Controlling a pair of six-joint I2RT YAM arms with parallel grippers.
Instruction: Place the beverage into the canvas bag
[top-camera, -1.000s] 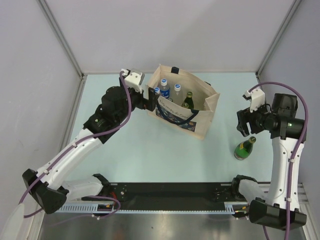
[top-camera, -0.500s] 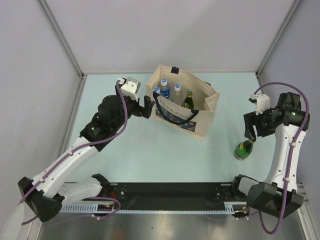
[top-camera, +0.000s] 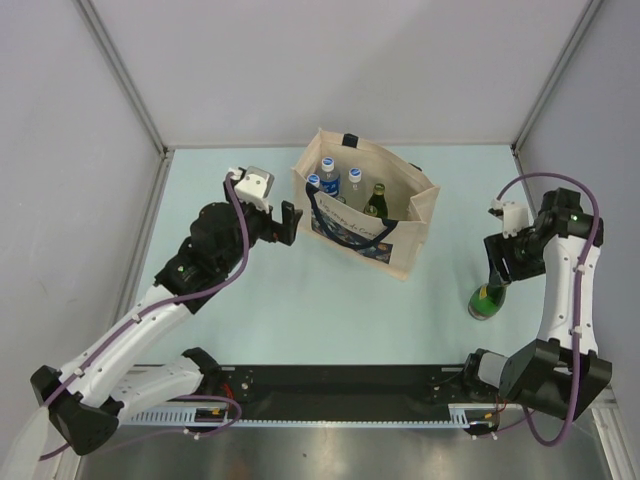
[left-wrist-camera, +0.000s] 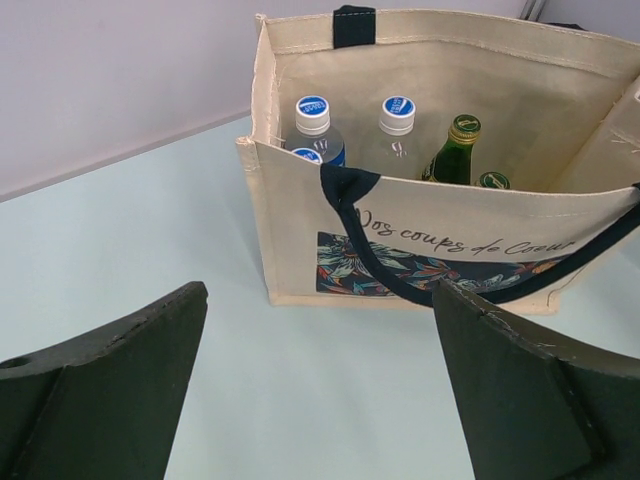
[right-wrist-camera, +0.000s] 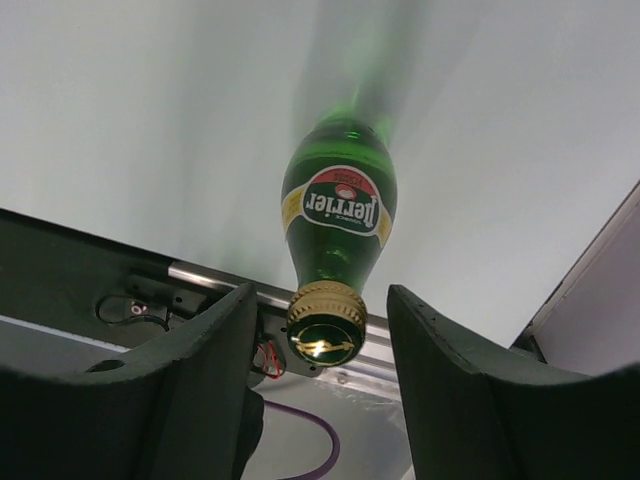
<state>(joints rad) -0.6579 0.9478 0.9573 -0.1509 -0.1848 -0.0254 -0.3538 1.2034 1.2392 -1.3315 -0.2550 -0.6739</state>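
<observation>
First, left gripper (left-wrist-camera: 318, 296): jaws spread wide, nothing between them; it hovers clear of the table (top-camera: 330, 300).
canvas bag (left-wrist-camera: 290, 225): straight ahead of the left jaws, near the fingertips but not touching them. It stands upright with its mouth open and the printed panel facing these jaws. One navy handle (left-wrist-camera: 347, 188) droops over that face.
bag contents: blue-capped bottles (left-wrist-camera: 312, 108) stand at the left end as seen from the left jaws. A green glass bottle (left-wrist-camera: 455, 150) stands to their right, and a second green cap shows just beside it.
green bottle (right-wrist-camera: 338, 210): the beverage, with a red and yellow label. It stands upright on the table, outside the bag and well to its right. Its gold-banded cap sits between the right jaws, and the body runs down away from them.
right gripper (right-wrist-camera: 320, 300): above the bottle, pointing down. Jaws are apart, one finger on each side of the cap. A sliver of gap shows on both sides and no contact is seen.
bag relative to right jaws: well apart, off to their left, bare table between.
</observation>
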